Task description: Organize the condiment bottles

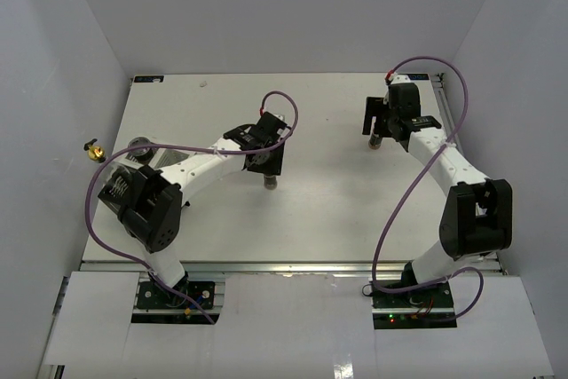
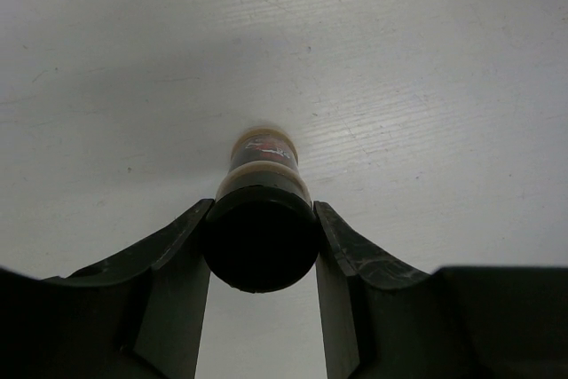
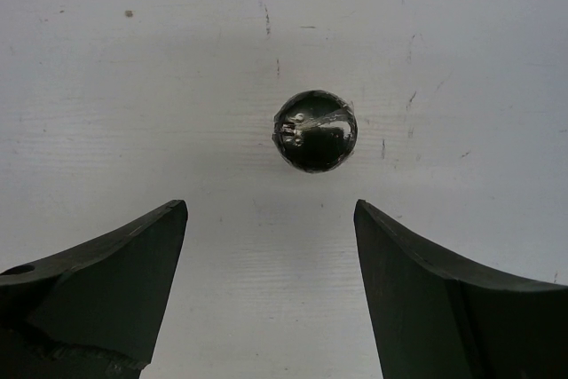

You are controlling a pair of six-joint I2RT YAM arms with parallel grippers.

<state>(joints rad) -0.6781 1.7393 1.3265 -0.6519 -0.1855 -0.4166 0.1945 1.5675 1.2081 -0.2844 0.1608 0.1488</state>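
My left gripper (image 2: 264, 212) is shut on the black cap of the slim dark-labelled bottle (image 2: 262, 153), which stands upright on the white table. In the top view that gripper (image 1: 268, 166) is mid-table over the bottle (image 1: 270, 183). My right gripper (image 3: 270, 210) is open and empty, pointing down, with a small dark round-topped bottle (image 3: 314, 130) just ahead of its fingertips. In the top view it (image 1: 374, 129) hovers at the back right over that bottle (image 1: 374, 141). A grey-lidded jar (image 1: 138, 143) peeks out behind the left arm. A gold-capped bottle (image 1: 93, 151) is at the left wall.
White walls close in the table on three sides. The black-and-white rack (image 1: 118, 187) is mostly hidden under the left arm's elbow at the left. Purple cables loop off both arms.
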